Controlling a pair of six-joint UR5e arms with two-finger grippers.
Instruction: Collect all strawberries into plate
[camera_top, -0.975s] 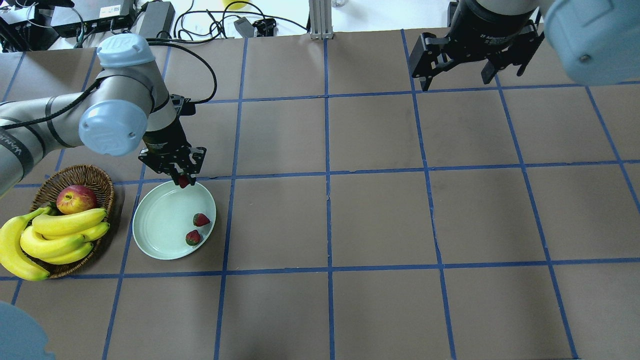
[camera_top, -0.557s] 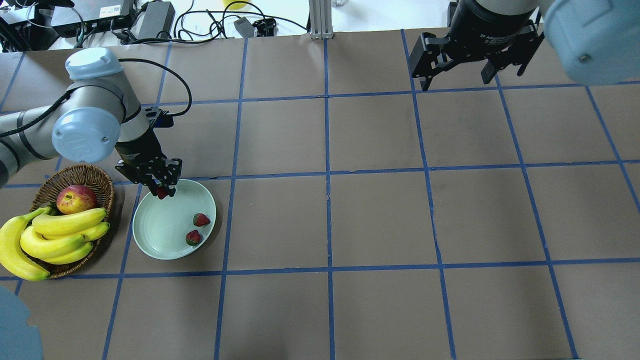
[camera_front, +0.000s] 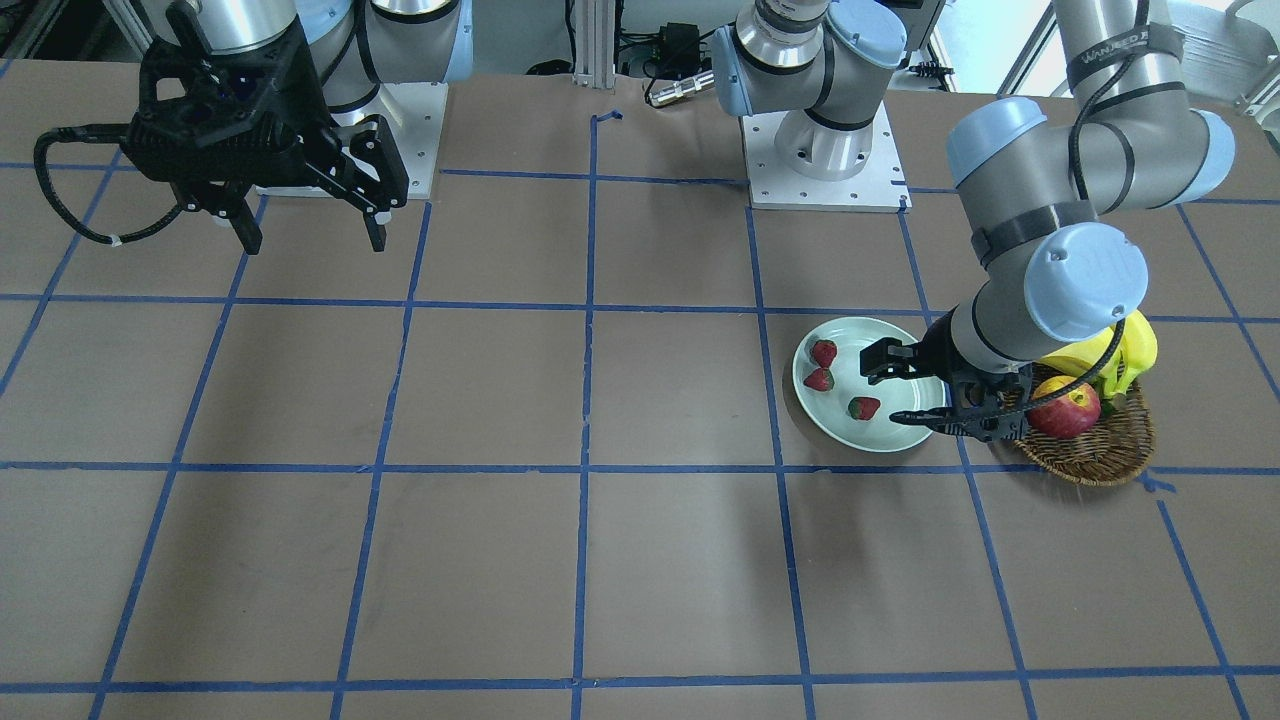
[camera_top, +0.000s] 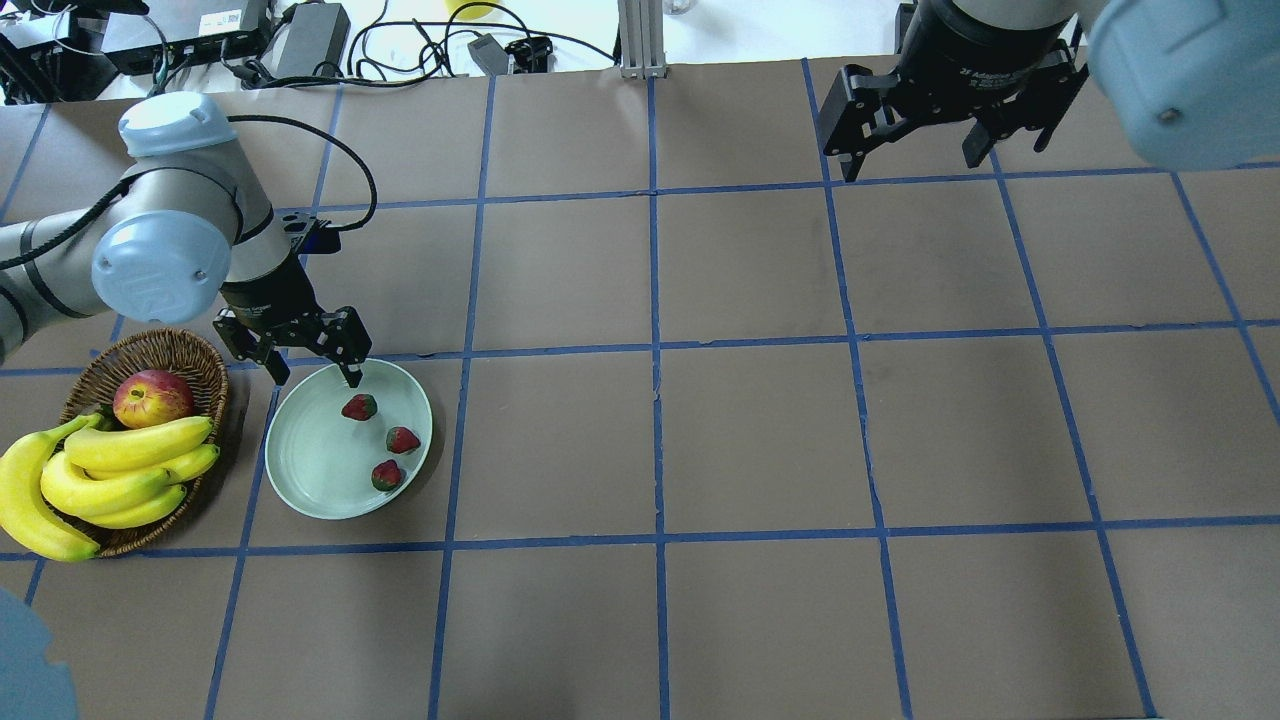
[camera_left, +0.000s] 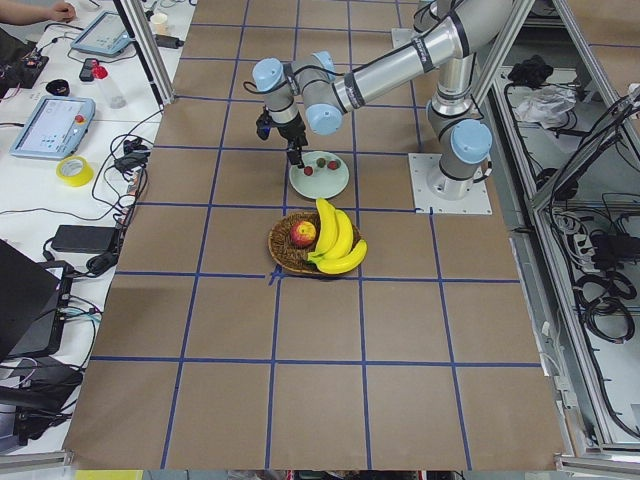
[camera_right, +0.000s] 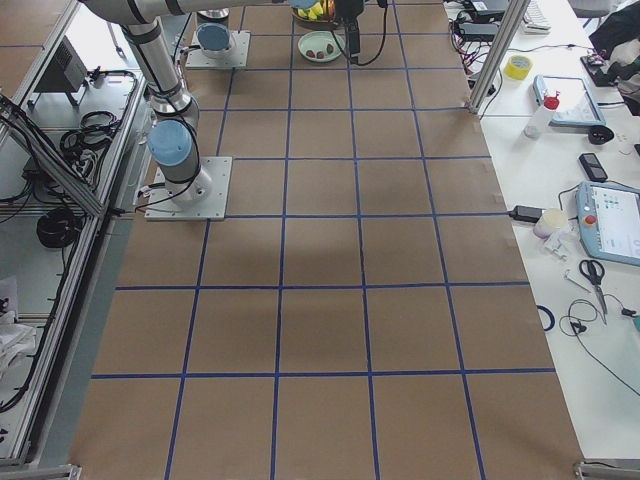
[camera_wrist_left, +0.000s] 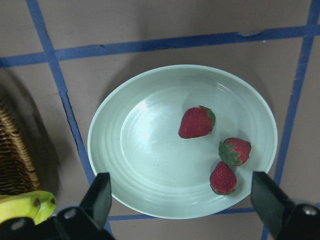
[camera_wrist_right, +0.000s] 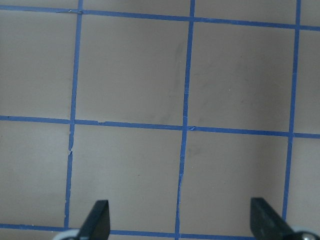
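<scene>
Three strawberries lie in the pale mint-green plate: one near its far middle, one at its right, one at the near right. They also show in the left wrist view, in the plate. My left gripper is open and empty, above the plate's far left rim. In the front view it hangs over the plate. My right gripper is open and empty, high over the far right of the table.
A brown wicker basket with a red apple and a bunch of bananas stands just left of the plate. Cables and power bricks lie beyond the table's far edge.
My left gripper held a strawberry over the plate's far rim, moved left, then opened. The strawberry now lies in the plate. The right arm has not moved.
</scene>
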